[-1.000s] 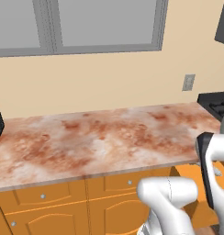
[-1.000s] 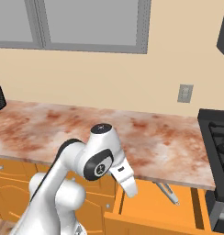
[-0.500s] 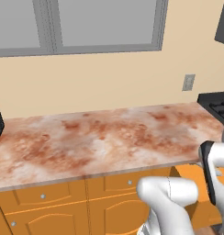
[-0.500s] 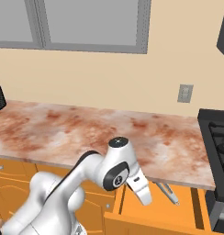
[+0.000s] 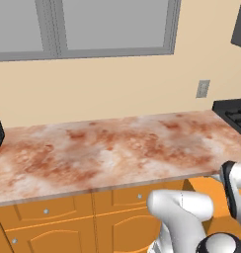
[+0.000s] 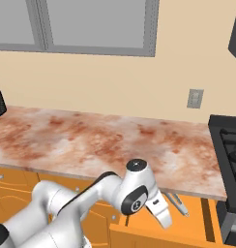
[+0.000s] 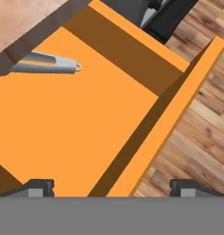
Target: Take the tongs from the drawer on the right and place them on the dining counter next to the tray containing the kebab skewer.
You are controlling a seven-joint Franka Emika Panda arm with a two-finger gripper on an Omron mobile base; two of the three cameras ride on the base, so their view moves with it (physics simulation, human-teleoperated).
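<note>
- Long marbled surface (image 5: 112, 148), reddish-brown and white, smooth and flat, running under a grey-framed window (image 5: 93, 24) and above orange cabinet doors (image 5: 48, 232) with arched panels and small silver knobs.
- Black stove (image 6: 228, 145) at the right end of that surface, dark and ridged.
- Open drawer (image 7: 63, 128) just below the surface edge, wide and shallow, plain orange wood with a flat bare floor and thin walls; plank floor (image 7: 192, 137) beyond its front wall.
- Tongs (image 7: 45, 64) lying flat on the drawer floor at the back, partly under the surface edge: slim, light-grey metal with a small loop at the end; seen from the hand, well ahead of the claw and towards its left tip, not touching it.
- Claw (image 7: 111, 186) poised over the drawer, tips spread wide apart, holding and touching nothing.
</note>
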